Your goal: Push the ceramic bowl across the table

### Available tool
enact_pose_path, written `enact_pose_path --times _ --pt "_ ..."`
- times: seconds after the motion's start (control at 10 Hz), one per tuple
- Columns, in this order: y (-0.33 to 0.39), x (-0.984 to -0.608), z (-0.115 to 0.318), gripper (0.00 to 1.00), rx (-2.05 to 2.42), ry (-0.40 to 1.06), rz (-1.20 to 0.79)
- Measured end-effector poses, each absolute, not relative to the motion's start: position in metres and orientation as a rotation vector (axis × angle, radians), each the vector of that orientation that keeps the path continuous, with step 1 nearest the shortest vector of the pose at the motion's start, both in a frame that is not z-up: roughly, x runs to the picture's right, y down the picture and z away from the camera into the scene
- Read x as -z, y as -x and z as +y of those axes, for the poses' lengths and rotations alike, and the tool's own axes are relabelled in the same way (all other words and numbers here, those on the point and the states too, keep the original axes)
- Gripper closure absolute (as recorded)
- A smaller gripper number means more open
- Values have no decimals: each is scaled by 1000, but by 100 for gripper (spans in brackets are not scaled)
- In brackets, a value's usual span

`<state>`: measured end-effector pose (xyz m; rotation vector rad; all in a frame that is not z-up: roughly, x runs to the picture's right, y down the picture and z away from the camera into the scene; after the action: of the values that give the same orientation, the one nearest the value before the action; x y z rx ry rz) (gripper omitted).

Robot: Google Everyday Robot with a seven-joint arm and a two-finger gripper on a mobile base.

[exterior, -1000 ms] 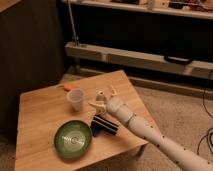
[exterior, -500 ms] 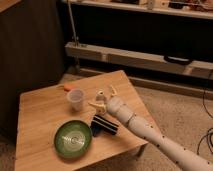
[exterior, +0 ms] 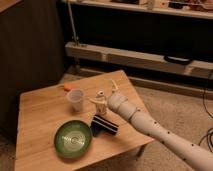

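The green ceramic bowl (exterior: 73,138) sits on the light-wood table (exterior: 40,112) near its front edge, left of centre. My gripper (exterior: 103,93) hovers over the middle of the table, behind and to the right of the bowl and apart from it. Its pale fingers (exterior: 113,86) are spread open and hold nothing. The white arm runs in from the lower right.
A small translucent plastic cup (exterior: 76,99) stands just left of the gripper. A black striped object (exterior: 104,126) lies right of the bowl, under the arm. A small orange item (exterior: 66,88) lies at the table's back. A low shelf (exterior: 135,57) and dark panel stand behind.
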<state>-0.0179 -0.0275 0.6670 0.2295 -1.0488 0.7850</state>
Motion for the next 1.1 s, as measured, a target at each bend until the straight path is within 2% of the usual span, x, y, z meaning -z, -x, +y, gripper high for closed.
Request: enact_pose_path --times 0.2,0.6,0.9,1.1 --pt "17 -621 -50 20 -684 -195 -946" --pt "12 -562 -80 20 -608 -87 -797" --pt "19 -561 -79 20 -570 -56 -779" --pt "34 -565 -48 20 -501 8 -745"
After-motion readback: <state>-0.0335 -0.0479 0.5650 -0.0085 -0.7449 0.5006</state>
